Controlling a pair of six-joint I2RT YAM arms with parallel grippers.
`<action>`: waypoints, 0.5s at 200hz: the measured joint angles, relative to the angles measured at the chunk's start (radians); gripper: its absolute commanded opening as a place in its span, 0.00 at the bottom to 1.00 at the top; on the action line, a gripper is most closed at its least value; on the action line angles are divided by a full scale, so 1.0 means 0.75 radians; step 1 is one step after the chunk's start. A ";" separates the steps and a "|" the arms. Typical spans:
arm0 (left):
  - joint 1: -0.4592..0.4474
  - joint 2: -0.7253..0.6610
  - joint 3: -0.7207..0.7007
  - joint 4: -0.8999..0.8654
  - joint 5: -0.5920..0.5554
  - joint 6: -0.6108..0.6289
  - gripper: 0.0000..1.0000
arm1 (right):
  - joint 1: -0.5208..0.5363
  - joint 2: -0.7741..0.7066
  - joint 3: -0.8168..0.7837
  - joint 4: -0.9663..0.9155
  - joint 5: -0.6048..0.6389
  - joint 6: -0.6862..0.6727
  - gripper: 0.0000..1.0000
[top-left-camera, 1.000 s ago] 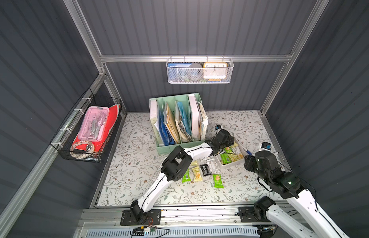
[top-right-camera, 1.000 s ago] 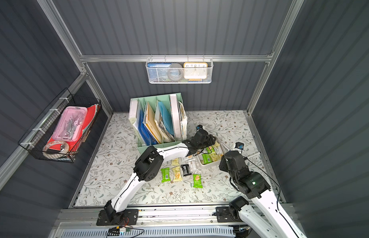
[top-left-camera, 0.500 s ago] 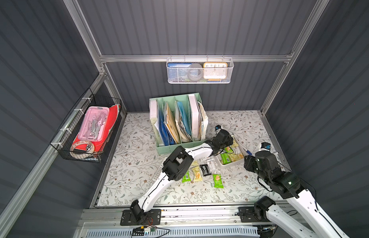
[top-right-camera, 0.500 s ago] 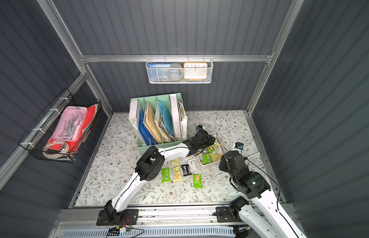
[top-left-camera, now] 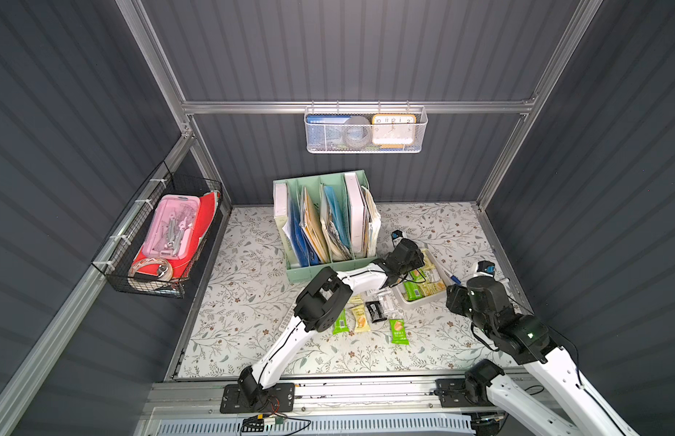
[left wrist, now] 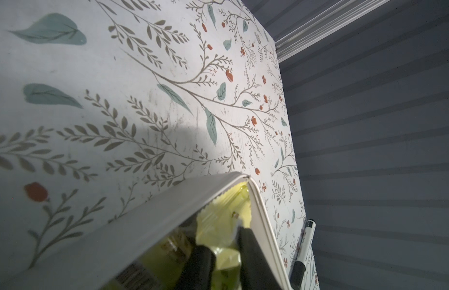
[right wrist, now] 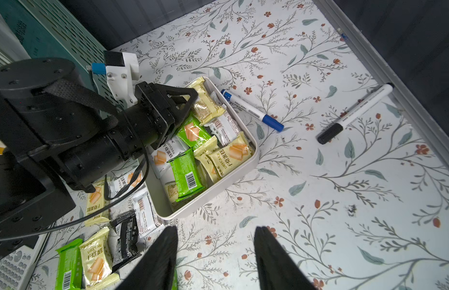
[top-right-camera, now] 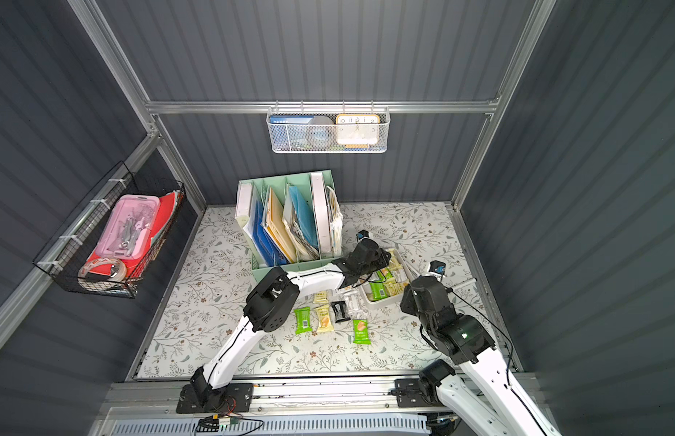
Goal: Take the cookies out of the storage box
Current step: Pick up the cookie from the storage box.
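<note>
The storage box [right wrist: 218,198] is a shallow white tray on the floral table, seen in both top views [top-left-camera: 422,300] [top-right-camera: 381,304]. Several yellow, green and white cookies [right wrist: 188,173] lie inside it. More cookies [top-left-camera: 360,321] lie loose on the table in front of it, among them a black one [right wrist: 125,233]. My left gripper [left wrist: 224,251] reaches into the far corner of the box. Its fingers [left wrist: 200,263] press on both sides of a pale yellow cookie [left wrist: 218,226]. My right gripper [right wrist: 215,233] hangs open over bare table just in front of the box, holding nothing.
A blue-capped marker [right wrist: 252,110] and a black-capped marker [right wrist: 356,113] lie on the table beside the box. A white calculator [right wrist: 10,271] sits by the loose cookies. The mint file organiser [top-left-camera: 324,226] stands behind, near the left arm. Wire baskets [top-left-camera: 366,130] hang on the walls.
My left gripper's jaws have closed in on the yellow cookie inside the box, and its wrist has shifted slightly. The right arm has not moved.
</note>
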 measured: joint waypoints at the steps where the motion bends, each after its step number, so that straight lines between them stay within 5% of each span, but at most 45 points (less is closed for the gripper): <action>1: -0.001 -0.001 -0.001 0.001 0.000 0.000 0.20 | 0.000 0.000 0.000 0.000 0.001 -0.001 0.54; 100: -0.001 -0.117 -0.126 0.111 -0.003 0.007 0.08 | 0.000 -0.023 0.001 -0.024 -0.002 0.001 0.54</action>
